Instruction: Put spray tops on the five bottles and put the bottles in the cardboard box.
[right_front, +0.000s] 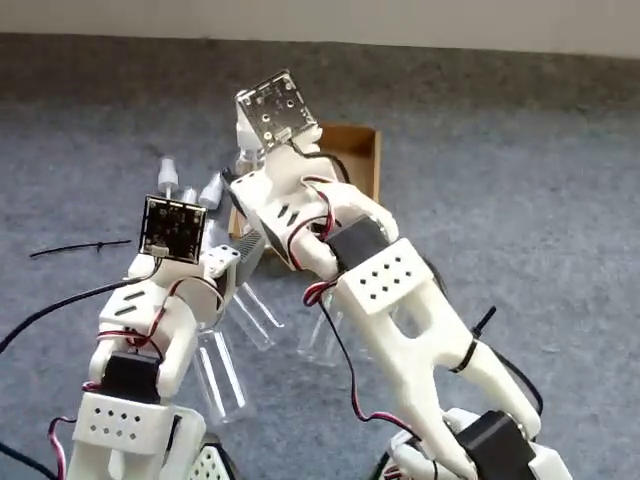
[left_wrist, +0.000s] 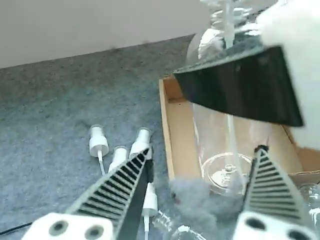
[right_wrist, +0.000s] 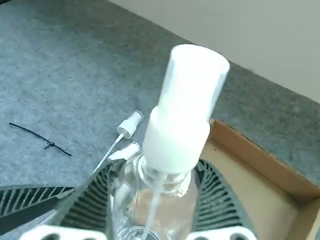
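The right gripper (right_wrist: 152, 202) has its fingers clamped on a clear bottle (right_wrist: 165, 185). The bottle stands upright and wears a white spray top (right_wrist: 187, 100). It is at the near edge of the cardboard box (right_wrist: 260, 155), upper centre of the high view. The left gripper (left_wrist: 203, 150) sits just in front of it, fingers apart and holding nothing. Loose spray tops (left_wrist: 98, 142) lie on the grey bench (right_front: 520, 200) left of the box. More clear bottles (right_front: 222, 372) lie lower centre, partly under the arms.
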